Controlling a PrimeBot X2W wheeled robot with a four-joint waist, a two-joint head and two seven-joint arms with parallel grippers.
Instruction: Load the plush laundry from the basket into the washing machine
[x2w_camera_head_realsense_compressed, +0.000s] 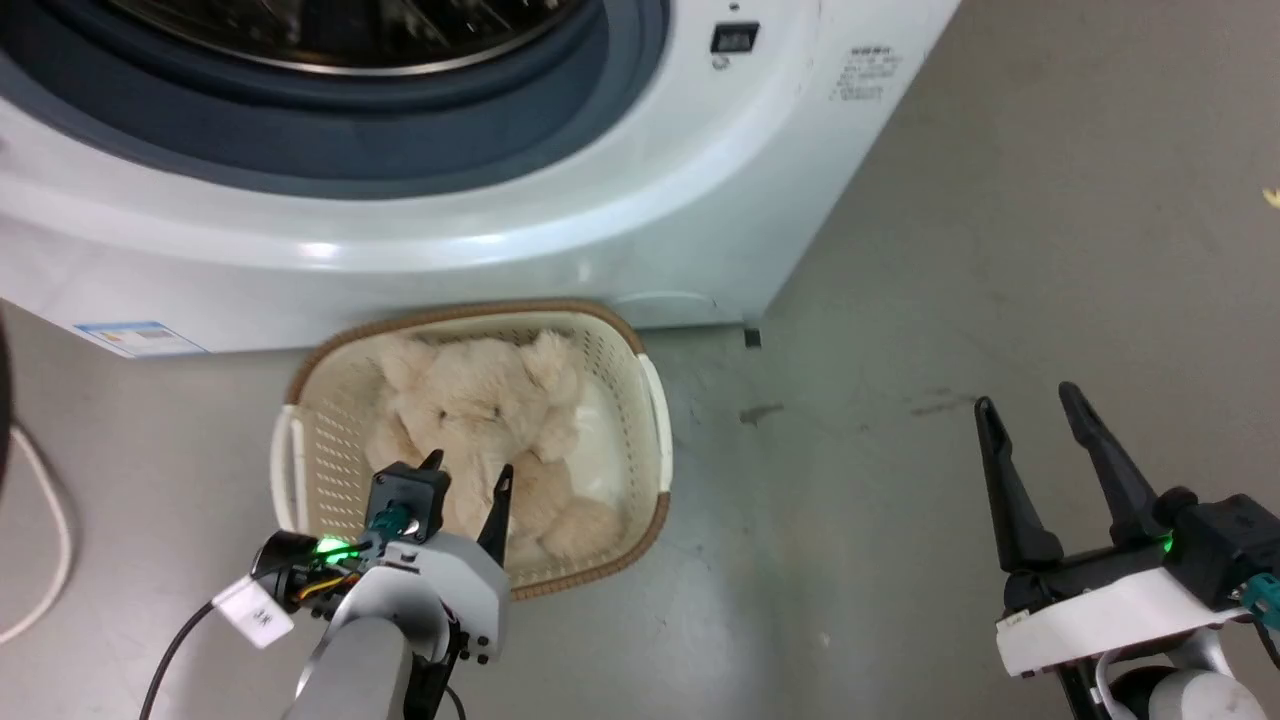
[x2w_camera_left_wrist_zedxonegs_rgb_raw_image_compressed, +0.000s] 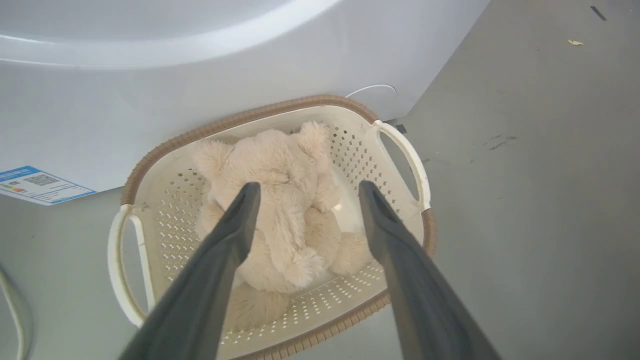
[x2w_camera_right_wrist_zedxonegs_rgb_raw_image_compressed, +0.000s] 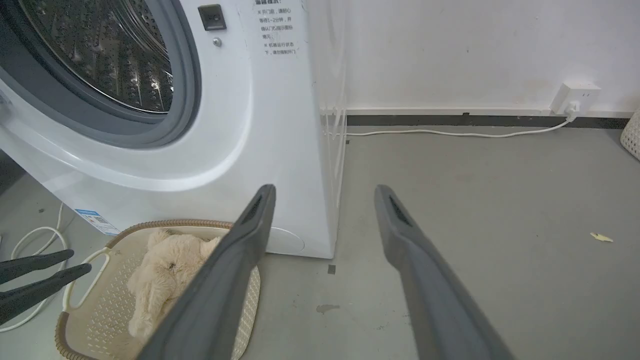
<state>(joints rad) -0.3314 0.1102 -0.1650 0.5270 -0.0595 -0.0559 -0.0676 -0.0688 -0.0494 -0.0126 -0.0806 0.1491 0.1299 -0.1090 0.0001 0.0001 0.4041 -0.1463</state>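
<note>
The plush laundry (x2w_camera_head_realsense_compressed: 480, 400) lies in the basket (x2w_camera_head_realsense_compressed: 450, 312) before the washing machine (x2w_camera_head_realsense_compressed: 500, 250), which is cut off at top. The released left claw (x2w_camera_head_realsense_compressed: 469, 465) above partly hides the toy. The right claw (x2w_camera_head_realsense_compressed: 1027, 398), also released, is well apart.

We find the plush laundry (x2w_camera_head_realsense_compressed: 480, 410) lying in the basket (x2w_camera_head_realsense_compressed: 330, 440), which stands on the floor (x2w_camera_head_realsense_compressed: 900, 450) just before the washing machine (x2w_camera_head_realsense_compressed: 600, 230). Our left pincer (x2w_camera_head_realsense_compressed: 470, 463) hangs above the basket; our right pincer (x2w_camera_head_realsense_compressed: 1027, 396) is well apart, rightward.

A bare laundry room: a large white front-loading washing machine (x2w_camera_right_wrist_zedxonegs_rgb_raw_image_compressed: 260, 125) stands on a scuffed grey concrete floor (x2w_camera_right_wrist_zedxonegs_rgb_raw_image_compressed: 475, 200) near a plain white wall (x2w_camera_right_wrist_zedxonegs_rgb_raw_image_compressed: 450, 50) with a white plug socket (x2w_camera_right_wrist_zedxonegs_rgb_raw_image_compressed: 575, 95).
</note>
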